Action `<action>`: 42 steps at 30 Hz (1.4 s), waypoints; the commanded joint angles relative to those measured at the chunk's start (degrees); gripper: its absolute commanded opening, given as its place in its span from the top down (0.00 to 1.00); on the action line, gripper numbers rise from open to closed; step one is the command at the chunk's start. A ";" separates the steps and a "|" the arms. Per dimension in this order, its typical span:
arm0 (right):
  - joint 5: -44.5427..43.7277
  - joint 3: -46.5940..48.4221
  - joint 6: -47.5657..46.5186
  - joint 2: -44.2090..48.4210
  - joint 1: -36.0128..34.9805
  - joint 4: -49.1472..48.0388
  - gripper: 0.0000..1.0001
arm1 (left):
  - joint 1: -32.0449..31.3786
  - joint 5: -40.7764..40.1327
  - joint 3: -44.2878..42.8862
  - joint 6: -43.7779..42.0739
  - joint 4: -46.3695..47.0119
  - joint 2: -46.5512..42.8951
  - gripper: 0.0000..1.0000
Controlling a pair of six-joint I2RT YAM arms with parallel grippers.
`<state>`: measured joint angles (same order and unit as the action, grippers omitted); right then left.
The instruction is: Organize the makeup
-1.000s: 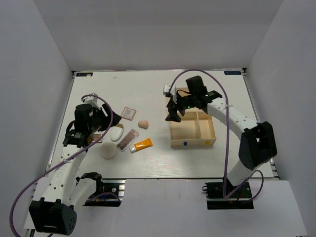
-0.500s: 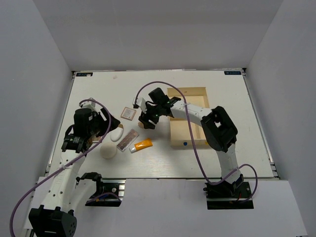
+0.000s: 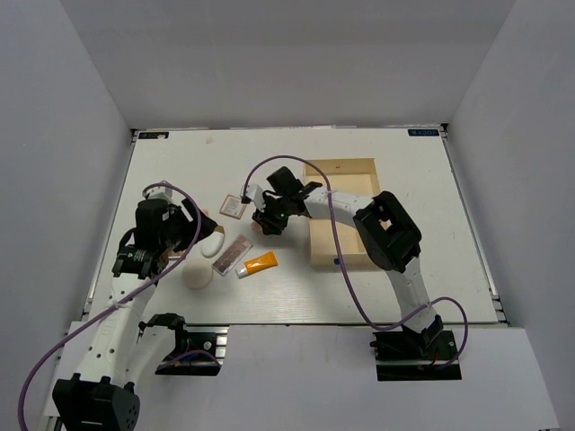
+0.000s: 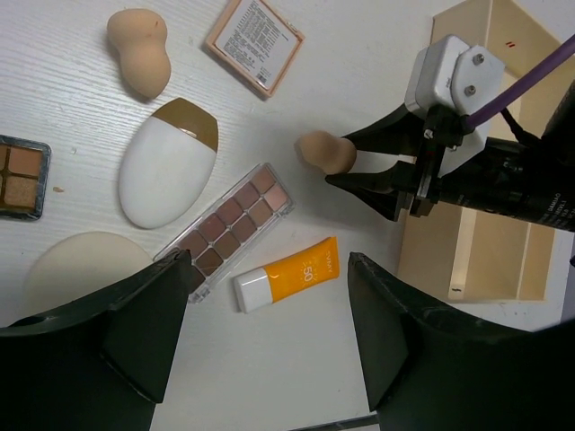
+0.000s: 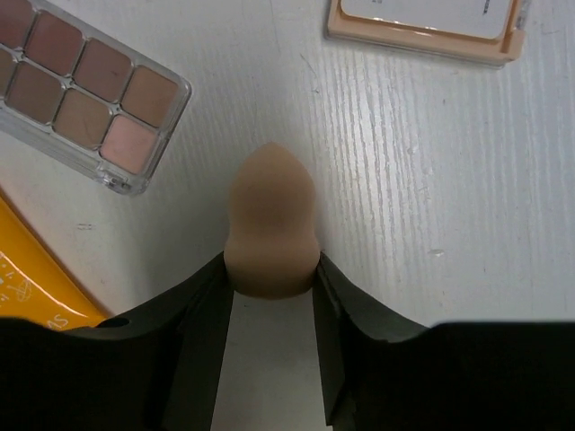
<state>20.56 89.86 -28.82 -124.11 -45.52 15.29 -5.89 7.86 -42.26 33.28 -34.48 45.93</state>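
Now my right gripper (image 5: pixel 269 269) is pinching the sponge (image 5: pixel 269 202). Both pads are pressing on its wide end, and the narrow tip is pointing straight away from the wrist, so its long axis is running along the fingers. The sponge is lying flat on the table (image 5: pixel 422 189), not lifted yet as far as I can judge.

Going outward, the palette (image 5: pixel 85 85) is sitting just beside the tip on one side and the peach case (image 5: pixel 422 22) a little beyond it on the other. Neither is touching the sponge. The tube (image 4: pixel 287 280) is lying near the gripper, below the palette.

The tray (image 3: pixel 341 162) is waiting behind the right gripper, on the arm's own side, so this arm is much nearer to it than the left one. I am thinking the next move needs a lift first, because the tray wall is standing in the way.

My left gripper (image 4: pixel 269 259) is hanging with its fingers wide apart and holding nothing, above the egg (image 4: pixel 166 171), the puff (image 4: pixel 76 269) and the second sponge (image 4: pixel 139 54).
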 commanded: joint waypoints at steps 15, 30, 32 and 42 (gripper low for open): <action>6.33 0.84 1.66 11.95 2.54 -1.32 0.81 | 0.00 -2.85 3.68 1.79 8.19 3.98 0.21; -3.68 -5.31 1.57 27.08 16.42 -1.23 0.80 | 0.00 -12.69 -4.67 -5.06 12.59 26.38 0.20; -4.99 -7.06 2.54 27.08 19.76 -1.14 0.80 | 0.00 -12.78 -5.99 -6.38 13.47 28.33 0.20; -6.32 -8.83 0.61 22.17 27.06 0.97 0.54 | -0.61 -17.52 -12.93 -7.88 12.69 40.54 0.21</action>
<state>14.55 80.68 -27.44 -100.82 -18.41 16.14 -6.24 -6.76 -52.45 26.55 -21.43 86.06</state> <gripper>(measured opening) 0.443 0.793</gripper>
